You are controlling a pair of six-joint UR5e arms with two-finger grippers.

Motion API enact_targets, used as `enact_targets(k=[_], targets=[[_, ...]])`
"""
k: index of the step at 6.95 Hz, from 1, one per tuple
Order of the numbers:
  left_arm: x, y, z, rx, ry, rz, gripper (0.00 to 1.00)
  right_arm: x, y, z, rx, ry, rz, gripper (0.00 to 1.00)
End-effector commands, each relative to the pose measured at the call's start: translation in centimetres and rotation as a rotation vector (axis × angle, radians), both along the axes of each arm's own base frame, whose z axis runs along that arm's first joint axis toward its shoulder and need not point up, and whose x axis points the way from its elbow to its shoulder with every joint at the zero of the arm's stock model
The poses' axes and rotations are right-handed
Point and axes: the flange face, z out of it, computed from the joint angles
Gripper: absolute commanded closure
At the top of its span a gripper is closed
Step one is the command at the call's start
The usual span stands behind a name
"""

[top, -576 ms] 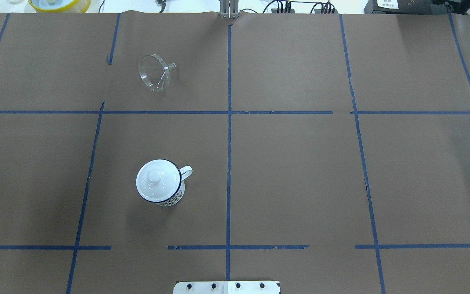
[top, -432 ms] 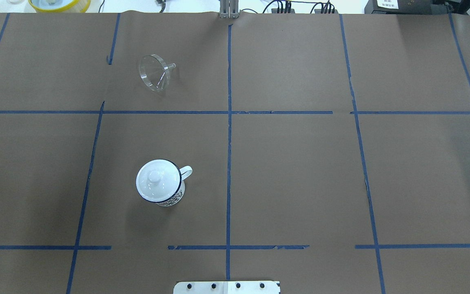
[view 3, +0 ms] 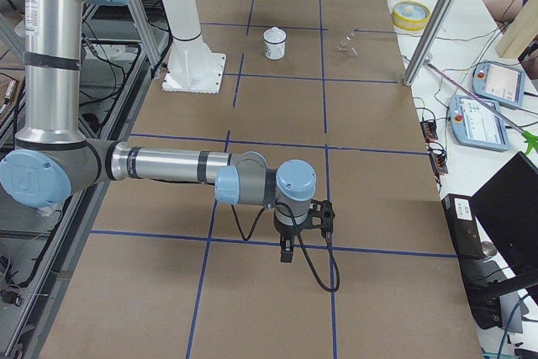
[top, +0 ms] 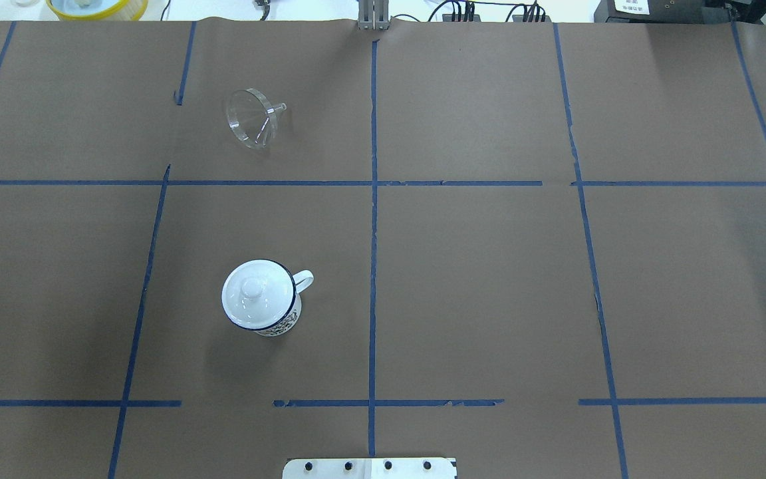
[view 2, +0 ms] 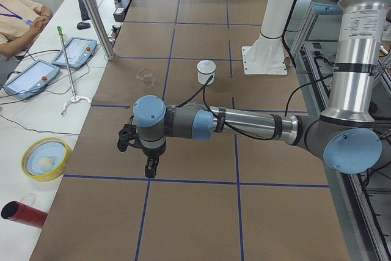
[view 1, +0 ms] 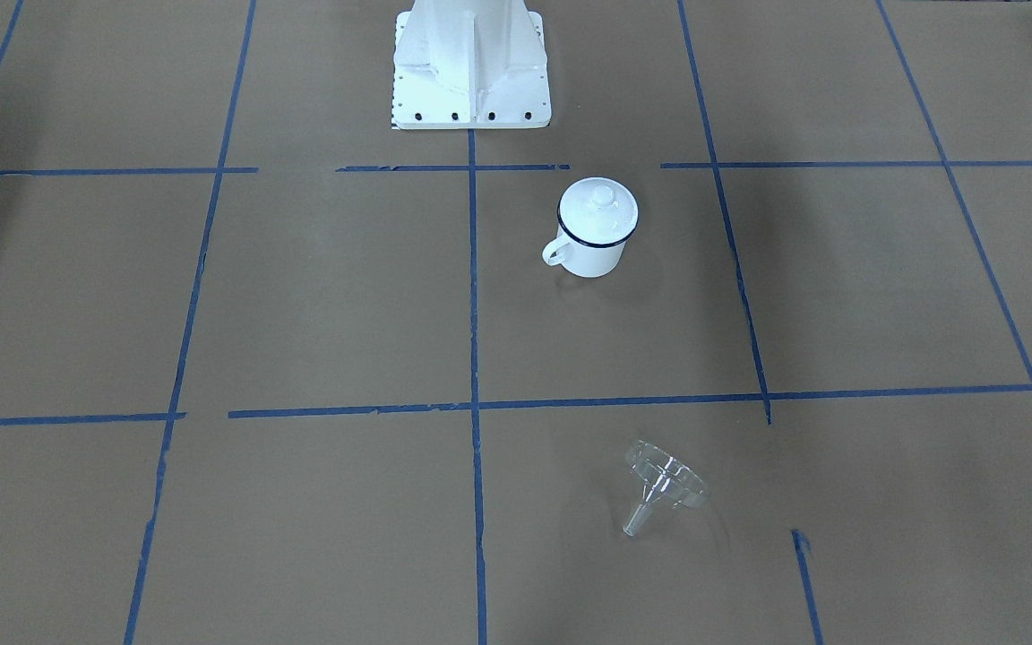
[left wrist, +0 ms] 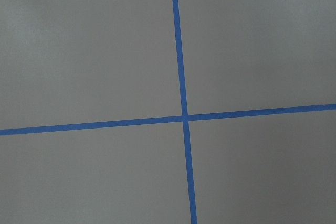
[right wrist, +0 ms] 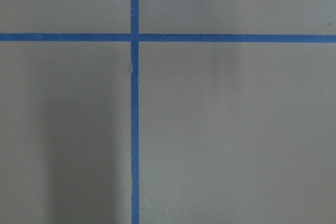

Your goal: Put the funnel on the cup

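The clear funnel [top: 253,124] lies on its side at the far left-centre of the table; it also shows in the front-facing view [view 1: 662,486]. The white mug [top: 278,315] with a dark blue rim stands nearer the robot base, handle to the right, with a white knobbed lid [top: 255,293] on top; the mug also shows in the front-facing view [view 1: 595,251]. The left gripper [view 2: 148,167] hangs over the table's left end and the right gripper [view 3: 287,252] over the right end, both far from the mug and funnel. They show only in the side views, so I cannot tell whether they are open or shut.
Brown paper with blue tape grid lines covers the table [top: 476,279]. The white robot base [view 1: 469,67] stands at the near edge. A yellow bowl [top: 96,6] and cables lie beyond the far edge. An aluminium post [view 2: 91,13] stands by the operators' side table.
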Motion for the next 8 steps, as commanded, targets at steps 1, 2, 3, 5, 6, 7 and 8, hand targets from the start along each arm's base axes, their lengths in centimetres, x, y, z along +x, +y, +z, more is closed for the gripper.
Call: enact_targets(k=[1, 2, 3, 5, 6, 7, 8], targets=[[0.0, 0.3, 0.3, 0.001, -0.005, 0.003, 0.0, 0.0, 0.0, 0.1, -0.002, 0.0, 0.0, 0.0], [0.1, 1.0, 1.6, -0.026, 0.004, 0.0, 0.0, 0.0, 0.0, 0.0, 0.0, 0.0, 0.0, 0.0], [0.7, 1.7, 2.2, -0.015, 0.009, 0.016, 0.0, 0.0, 0.0, 0.0, 0.0, 0.0, 0.0, 0.0], [12.5, -0.5, -4.2, 0.039, 0.045, 0.076, 0.0, 0.0, 0.0, 0.0, 0.0, 0.0, 0.0, 0.0], [17.2, -1.6, -9.8, 0.016, 0.102, 0.007, 0.0, 0.0, 0.0, 0.0, 0.0, 0.0, 0.0, 0.0], [22.4, -1.7, -15.4, -0.025, 0.153, -0.029, 0.0, 0.0, 0.0, 0.1, -0.002, 0.0, 0.0, 0.0], [27.1, -1.7, -21.3, -0.078, 0.216, -0.065, 0.0, 0.0, 0.0, 0.0, 0.0, 0.0, 0.0, 0.0]])
